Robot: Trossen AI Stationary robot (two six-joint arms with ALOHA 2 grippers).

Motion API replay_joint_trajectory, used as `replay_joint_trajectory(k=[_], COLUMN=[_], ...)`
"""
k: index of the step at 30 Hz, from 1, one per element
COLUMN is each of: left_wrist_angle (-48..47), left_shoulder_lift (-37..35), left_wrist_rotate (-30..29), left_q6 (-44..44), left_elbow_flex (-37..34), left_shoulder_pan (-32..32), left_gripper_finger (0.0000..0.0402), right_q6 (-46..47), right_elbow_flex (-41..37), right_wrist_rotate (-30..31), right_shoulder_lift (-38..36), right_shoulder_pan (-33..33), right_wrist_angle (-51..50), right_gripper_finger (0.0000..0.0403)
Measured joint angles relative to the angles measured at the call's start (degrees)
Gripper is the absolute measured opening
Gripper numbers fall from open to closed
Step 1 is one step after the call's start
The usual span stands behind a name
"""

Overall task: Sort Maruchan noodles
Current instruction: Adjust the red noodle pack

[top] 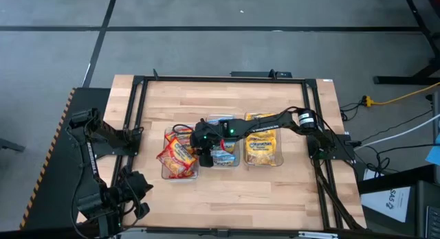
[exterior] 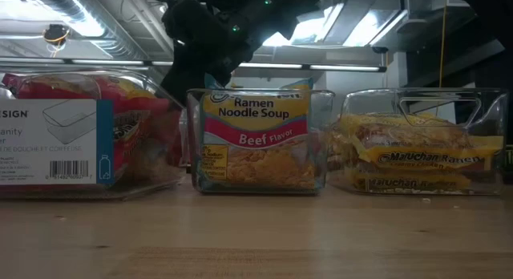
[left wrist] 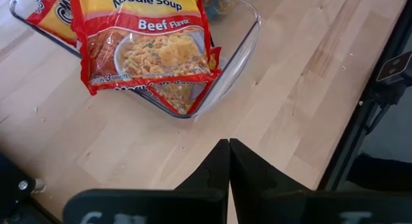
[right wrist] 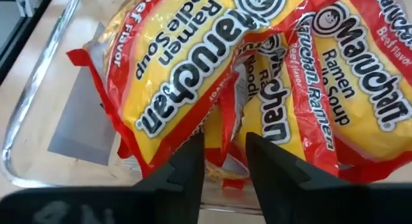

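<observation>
Three clear bins stand in a row mid-table. The left bin point(top: 167, 172) holds red Beef packets point(right wrist: 193, 63), and one packet point(left wrist: 145, 44) hangs over its rim point(left wrist: 248, 37). The middle bin point(exterior: 321, 143) holds a packet with a blue top edge, standing upright point(exterior: 255, 139). The right bin point(top: 278, 156) holds yellow packets point(exterior: 417, 159). My right gripper point(right wrist: 225, 163) is open and reaches across the table, pointing down over the red pile point(top: 177, 155). My left gripper point(left wrist: 228, 163) is shut and waits over bare wood near the table's near-left corner. My right gripper's open fingers point(right wrist: 190, 163) stand from above on either side of a red packet edge point(right wrist: 226, 130) in the left bin. I cannot tell whether they touch it. The packets lie loosely piled in the bin.
A black frame point(top: 137, 88) runs around the wooden table top. There is bare wood in front of the bins point(exterior: 256, 231) and behind them point(top: 220, 98). The left bin carries a white label sticker point(exterior: 52, 143). Cables lie off the table's right side.
</observation>
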Motion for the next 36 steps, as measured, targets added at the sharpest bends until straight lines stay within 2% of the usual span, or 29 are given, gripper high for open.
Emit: replay_joint_trajectory(k=[7,9,18,21,25,36], left_wrist_angle=[0.0,0.0,0.0,0.0,0.0,0.1], left_shoulder_lift=[0.0,0.0,0.0,0.0,0.0,0.0], left_wrist_rotate=[0.0,0.0,0.0,0.0,0.0,0.0], left_q6=[0.0,0.0,0.0,0.0,0.0,0.0], left_elbow_flex=[0.0,0.0,0.0,0.0,0.0,0.0], left_shoulder_pan=[0.0,0.0,0.0,0.0,0.0,0.0], left_gripper_finger=[0.0000,0.0000,0.0000,0.0000,0.0000,0.0000], right_q6=[0.0,0.0,-2.0,-3.8,-6.0,-9.1], right_elbow_flex=[0.0,0.0,2.3,5.7,10.5,18.7], right_wrist_rotate=[-2.2,-2.2,-1.2,0.1,4.9,7.0], right_shoulder_lift=[0.0,0.0,0.0,-0.1,-0.1,-0.3], right_shoulder_pan=[0.0,0.0,0.0,0.0,0.0,0.0], right_wrist_angle=[-0.5,0.1,2.4,-1.8,-8.0,-15.2], right_gripper_finger=[0.0020,0.0007,0.0002,0.0001,0.0001,0.0000])
